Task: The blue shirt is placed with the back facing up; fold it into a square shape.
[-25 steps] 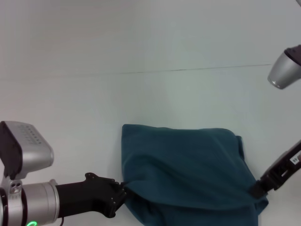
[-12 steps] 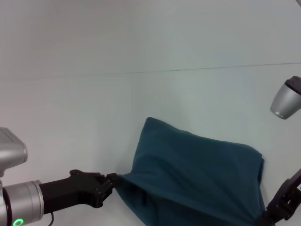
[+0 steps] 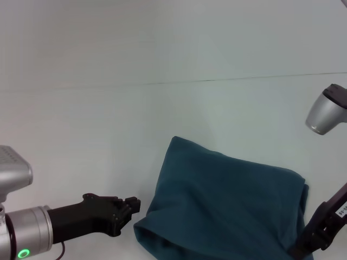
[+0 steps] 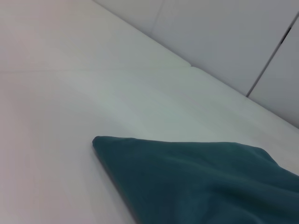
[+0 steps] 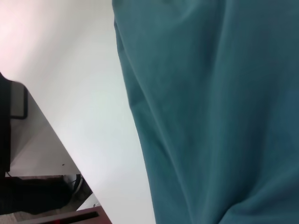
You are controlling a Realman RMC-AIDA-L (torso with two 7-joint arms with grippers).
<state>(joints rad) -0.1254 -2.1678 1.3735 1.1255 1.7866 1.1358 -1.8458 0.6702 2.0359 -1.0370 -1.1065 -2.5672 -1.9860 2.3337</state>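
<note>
The white table (image 3: pixel 162 108) takes up nearly everything in front of the robot, a broad pale surface with a thin dark seam running across it toward the far side. In the left wrist view the same surface runs back to pale wall panels (image 4: pixel 243 37).

On the table's near right part lies the blue shirt (image 3: pixel 227 206), a dark teal bundle already folded over on itself into a rough four-sided block. Its far left corner comes to a blunt point, its top face is plain with soft creases, and its near left edge curls in a rounded fold right at the table's front. From the right wrist camera the cloth fills most of the frame, and the table edge cuts diagonally beside it.

The left gripper (image 3: pixel 130 208) sits low at the near left, its black body reaching in from a silver arm with a green light. Its tip stops just beside the shirt's rounded near-left fold, with a sliver of white table showing between them; its fingers look drawn together with no cloth in them.

The right gripper (image 3: pixel 303 246) comes in at the near right corner, its black tip down against the shirt's near right edge. I cannot tell from here whether it is pinching the fabric.
</note>
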